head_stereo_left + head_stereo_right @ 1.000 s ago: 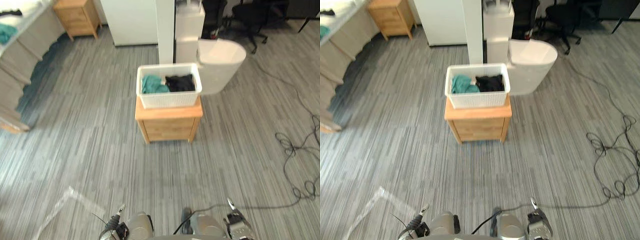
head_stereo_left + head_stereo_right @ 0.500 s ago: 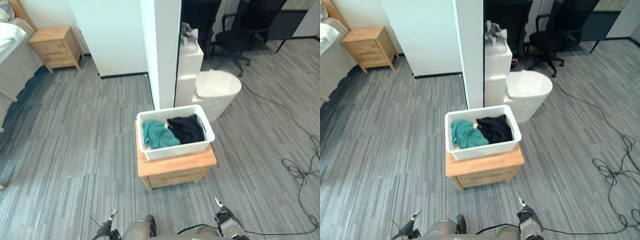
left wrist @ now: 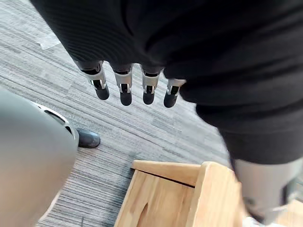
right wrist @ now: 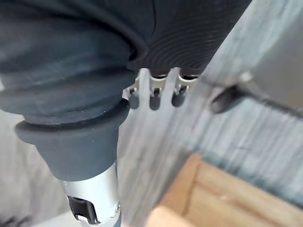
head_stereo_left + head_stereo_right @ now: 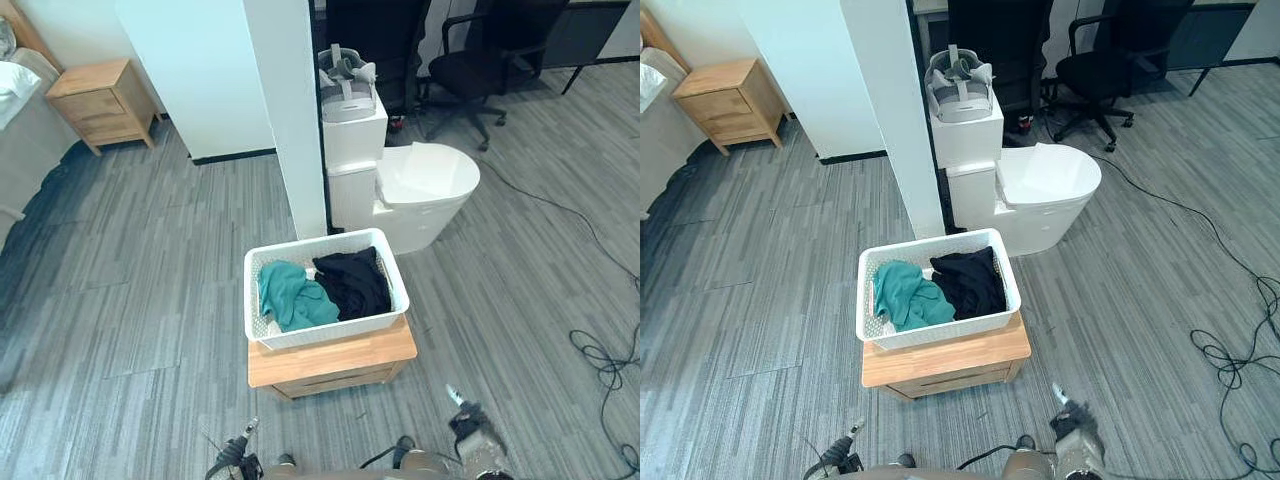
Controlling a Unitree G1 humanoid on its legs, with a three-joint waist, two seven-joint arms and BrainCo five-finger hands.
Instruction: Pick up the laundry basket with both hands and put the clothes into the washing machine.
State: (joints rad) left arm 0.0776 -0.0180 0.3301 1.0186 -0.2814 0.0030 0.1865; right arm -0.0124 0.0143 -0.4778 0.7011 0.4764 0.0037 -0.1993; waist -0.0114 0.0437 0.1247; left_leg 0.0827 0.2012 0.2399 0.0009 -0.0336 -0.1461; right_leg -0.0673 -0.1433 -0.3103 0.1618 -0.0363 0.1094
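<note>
Left hand hangs low by the robot's side over the grey plank floor, fingers straight and side by side with small gaps, nothing held; the near corner of the wooden cabinet sits just past the fingertips, not touching. Right hand same story: fingers straight, close together, empty, pointing down at the floor, cabinet edge just beyond. Both hands well short of the basket. Next out, the low wooden cabinet stands on the floor dead ahead. The white laundry basket sits on top of it, upright, overhanging the cabinet top a little at the left. Inside: teal garment in the left half, black garment in the right half, the two touching in the middle. Just behind the basket, to the right, is a white rounded appliance, top open. It butts against a white box with a grey-white headset on top. White pillar directly left of the box. Far right: black office chair. Far left: wooden nightstand near the wall, bed at the left edge.
</note>
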